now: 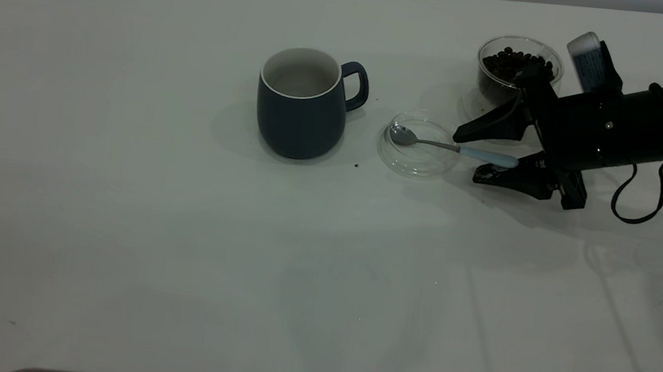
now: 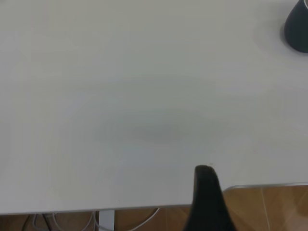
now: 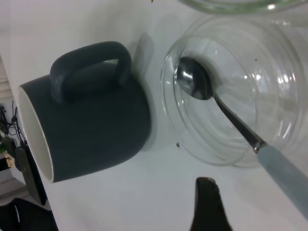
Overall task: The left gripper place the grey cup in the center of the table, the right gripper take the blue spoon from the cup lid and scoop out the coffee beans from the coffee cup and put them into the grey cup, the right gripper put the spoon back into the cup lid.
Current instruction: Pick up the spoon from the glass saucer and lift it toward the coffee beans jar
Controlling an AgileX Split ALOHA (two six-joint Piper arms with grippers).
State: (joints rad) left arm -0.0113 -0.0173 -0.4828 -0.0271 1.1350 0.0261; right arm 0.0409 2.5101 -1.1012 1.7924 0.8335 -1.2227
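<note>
The grey cup (image 1: 300,105) stands upright and empty near the middle of the table (image 1: 118,219), handle toward the cup lid (image 1: 420,149). The blue spoon (image 1: 455,148) lies with its bowl in the lid and its pale handle sticking out over the rim toward my right gripper (image 1: 469,157). That gripper is low over the table and open, one finger on each side of the handle, not closed on it. The coffee cup (image 1: 519,67), full of coffee beans (image 1: 514,62), stands just behind the right arm. In the left wrist view a single finger (image 2: 207,197) hovers over the table's near edge, far from the cup (image 2: 297,29).
A loose dark speck (image 1: 357,166) lies between the mug and the lid. The right arm's black cable (image 1: 638,200) loops down to the tabletop. The table's metal-trimmed near edge (image 2: 269,185) has wooden floor beyond it.
</note>
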